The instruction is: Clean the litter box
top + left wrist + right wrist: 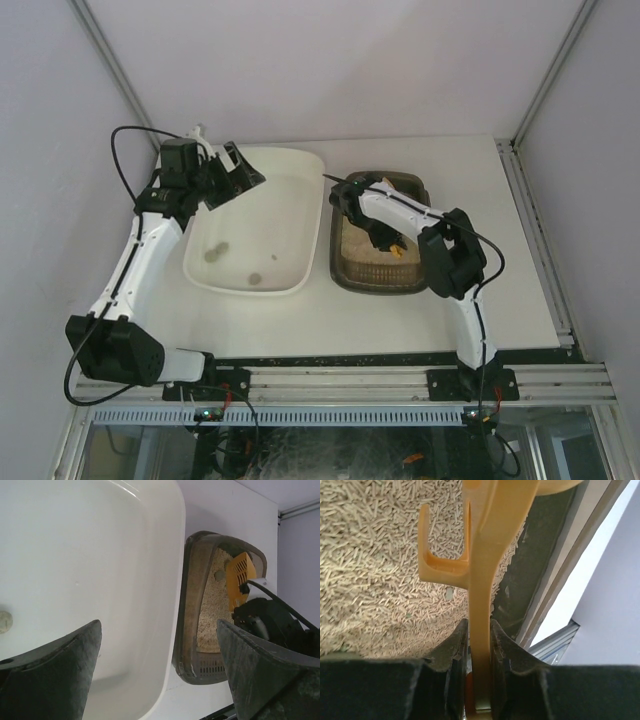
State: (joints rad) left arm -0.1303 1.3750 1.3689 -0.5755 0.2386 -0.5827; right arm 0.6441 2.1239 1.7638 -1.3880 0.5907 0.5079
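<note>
Two arms on the table (pixel 520 260), each over its own container. The right gripper (pixel 385 238) is down inside the litter box (pixel 380 287), the dark brown tray on the right half of the table. It sits just beside the white tub (pixel 290 200), and their long sides are nearly touching. The right fingers (pixel 455 645) are clenched on the flat handle of an orange scoop (pixel 485 555), one pad pressed on each face. From the wrist cam the handle runs straight up out of the grip, with a little hook (pixel 432 555) sticking off its left side. Below it is pale pellet litter (pixel 370 555), and the box's dark inner wall is off to the right.

From the left wrist cam you can see the scoop's slotted blade over the litter at the far end of the box. A greyish round clump (pixel 219 574) sits in the litter right next to the blade.

The left gripper (pixel 240 170) hangs over the far left corner of the white tub. Its fingers are spread wide with nothing between them and aren't touching the tub. A few small greyish lumps (pixel 214 254) lie on the tub's floor toward the near end.
</note>
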